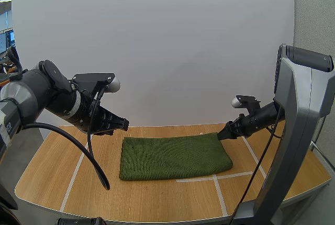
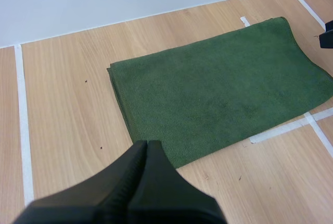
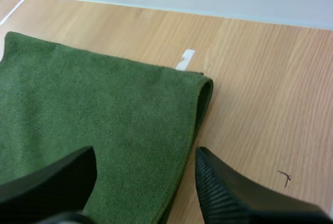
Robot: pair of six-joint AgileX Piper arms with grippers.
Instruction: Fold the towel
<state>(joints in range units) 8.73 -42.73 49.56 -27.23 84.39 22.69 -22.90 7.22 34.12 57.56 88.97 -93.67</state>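
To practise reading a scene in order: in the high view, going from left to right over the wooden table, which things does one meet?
The left black two-fingered claw → green rectangular cloth towel → right black two-fingered claw.

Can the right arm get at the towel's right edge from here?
Probably yes: the right pincer is open, hanging over the right edge of the towel, with nothing in between.

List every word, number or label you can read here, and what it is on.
Left arm: white characters on its grey casing, cut off and too blurred to read.
Towel: no label or print.
Table: plain white tape lines, no writing.
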